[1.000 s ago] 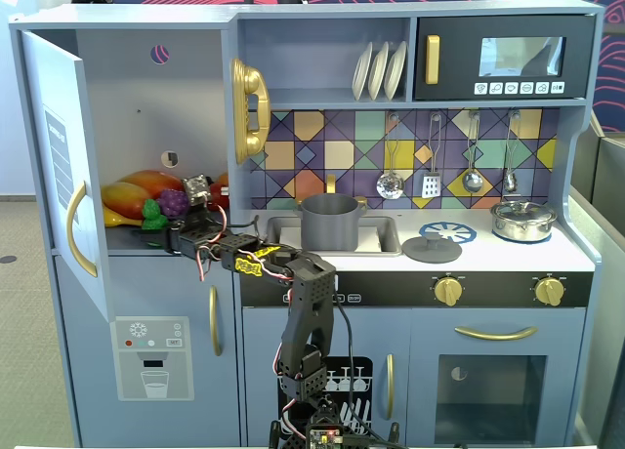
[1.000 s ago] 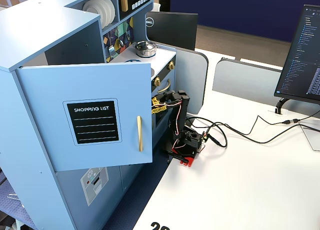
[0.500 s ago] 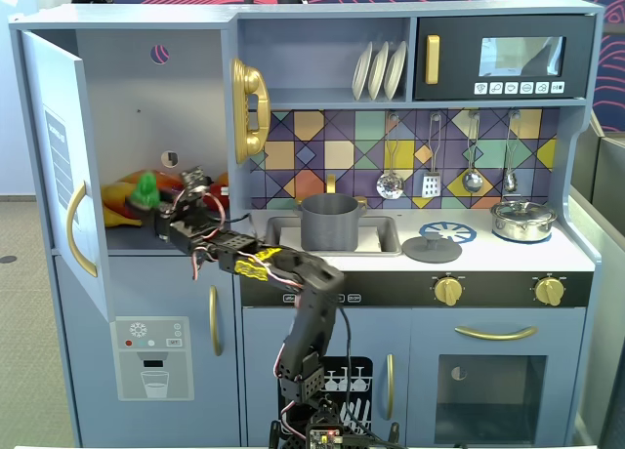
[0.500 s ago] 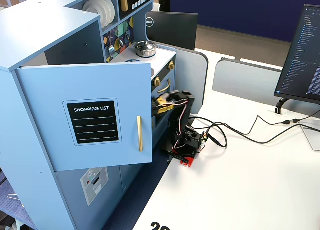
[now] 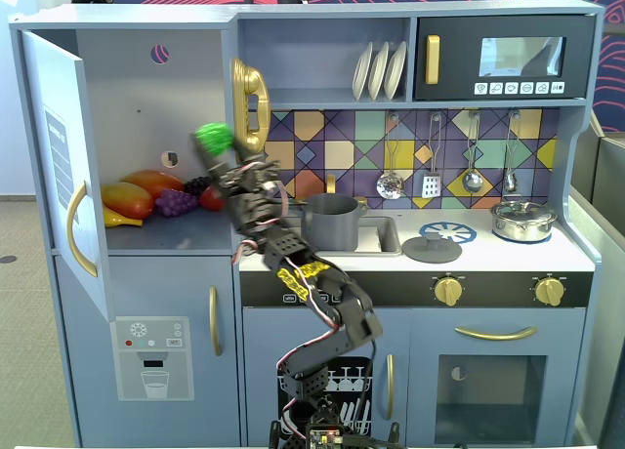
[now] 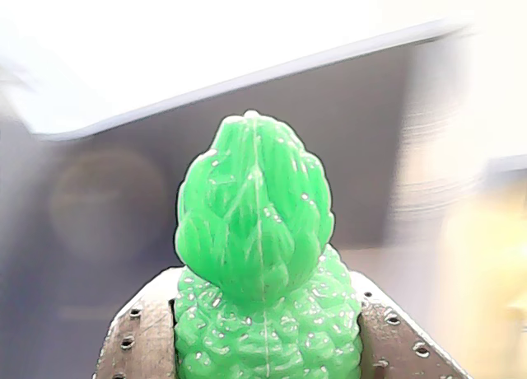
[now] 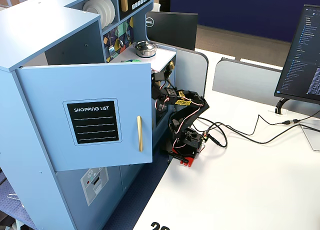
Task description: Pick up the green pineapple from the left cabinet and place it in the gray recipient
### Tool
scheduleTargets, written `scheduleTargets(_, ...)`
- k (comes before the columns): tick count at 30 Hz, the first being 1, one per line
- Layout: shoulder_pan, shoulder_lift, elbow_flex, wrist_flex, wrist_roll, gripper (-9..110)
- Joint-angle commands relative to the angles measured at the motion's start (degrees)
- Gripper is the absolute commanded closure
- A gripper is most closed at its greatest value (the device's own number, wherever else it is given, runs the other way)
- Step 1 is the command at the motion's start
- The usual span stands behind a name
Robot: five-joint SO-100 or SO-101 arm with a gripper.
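The green pineapple (image 5: 213, 137) is held in the air by my gripper (image 5: 220, 156), at the right edge of the open left cabinet (image 5: 137, 98), above its shelf. In the wrist view the pineapple (image 6: 255, 231) fills the middle, leafy top upward, with its bumpy body clamped between both fingers (image 6: 136, 342); the gripper (image 6: 268, 334) is shut on it. The gray recipient (image 5: 332, 224) stands in the sink area, to the lower right of the gripper. In the side fixed view the arm (image 7: 181, 110) reaches behind the open cabinet door (image 7: 85, 120), which hides the gripper and pineapple.
Other toy fruit lies on the cabinet shelf: a purple grape bunch (image 5: 176, 202) and orange and yellow pieces (image 5: 127, 197). The cabinet door (image 5: 61, 166) stands open to the left. A gold handle (image 5: 249, 102) is close to the right of the pineapple. A silver lidded pot (image 5: 523, 220) stands on the stove.
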Motion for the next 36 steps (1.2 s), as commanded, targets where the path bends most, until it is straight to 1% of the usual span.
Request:
scheduleTargets(1,14.1,5.5,0.4,-0.1,6.1,102)
scheduleTargets(4,25.1,5.7,0.3,0.7,12.6,102)
scheduleTargets(6,32.7,5.1,-0.4,4.0,16.7,102)
scheduleTargets(8,38.8,4.5,-1.8,11.3,20.0,102)
scheduleTargets(11,43.5,1.6,-6.0,24.3,21.7,102)
scheduleTargets(13,44.2,-1.6,-9.8,32.7,20.8,102)
scheduleTargets(19,43.9,-11.7,-16.4,46.7,22.1,102)
scheduleTargets(27,41.5,-20.4,-19.2,47.5,18.0,101)
scheduleTargets(28,41.4,-20.9,-19.3,47.5,17.4,98)
scheduleTargets(31,41.3,-21.3,-19.6,46.6,20.8,71)
scheduleTargets(32,41.3,-21.1,-19.8,46.5,21.0,67)
scheduleTargets(34,41.3,-20.3,-19.8,46.4,20.0,66)
scheduleTargets(36,41.4,-18.4,-19.6,46.9,19.5,67)
